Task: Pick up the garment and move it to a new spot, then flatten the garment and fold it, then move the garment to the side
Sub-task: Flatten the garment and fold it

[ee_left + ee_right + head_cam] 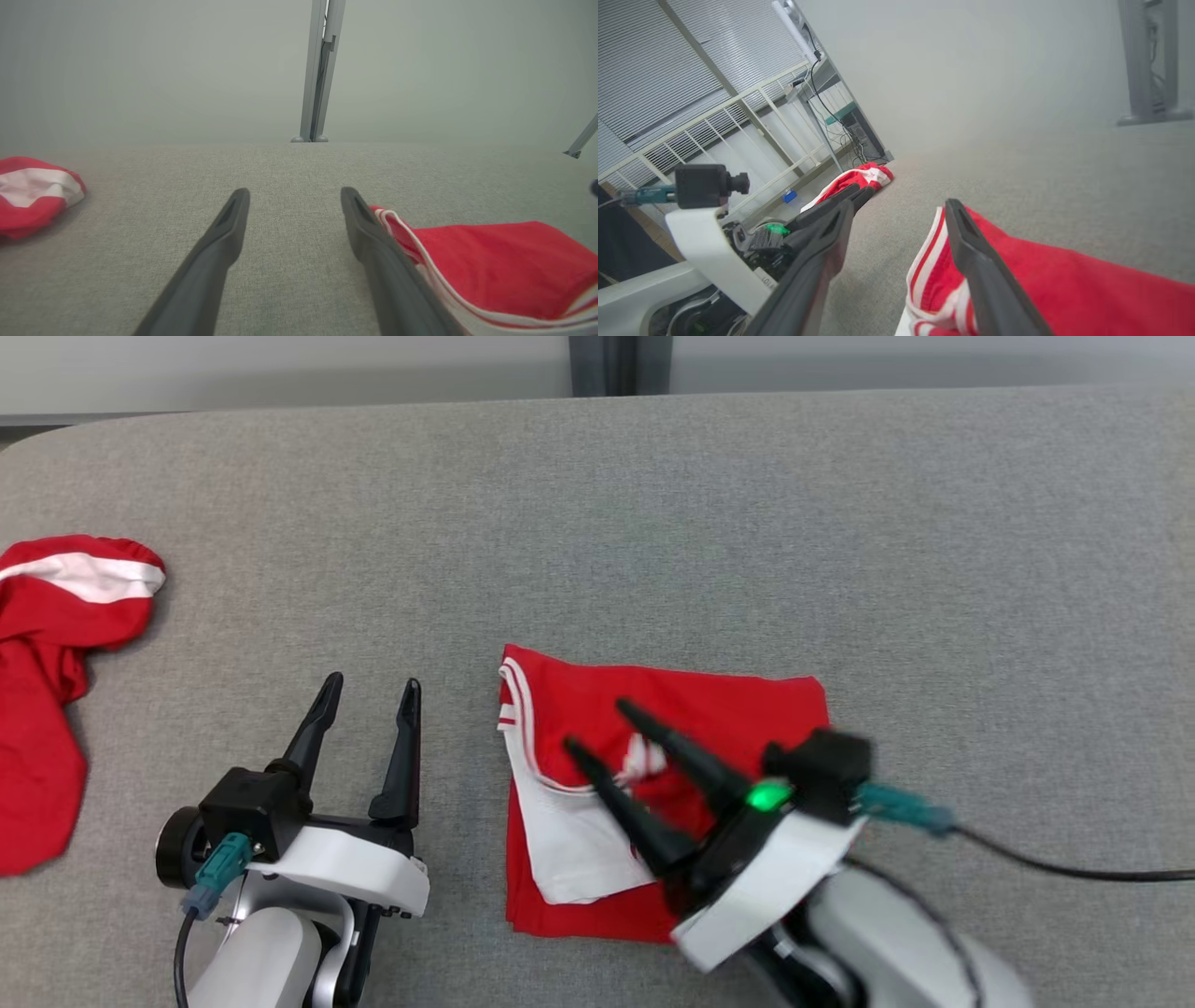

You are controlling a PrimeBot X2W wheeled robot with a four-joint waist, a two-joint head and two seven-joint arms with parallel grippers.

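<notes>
Right gripper (596, 724) spread, angled over folded garment (747, 719); left gripper (372, 683) spread, alongside.

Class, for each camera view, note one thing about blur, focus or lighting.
Head view: the right gripper is smeared by motion blur, the left gripper crisp. Left wrist view: even, soft light, the far wall hazy. Right wrist view: the scene tilts, the near fingers soft-edged.
</notes>
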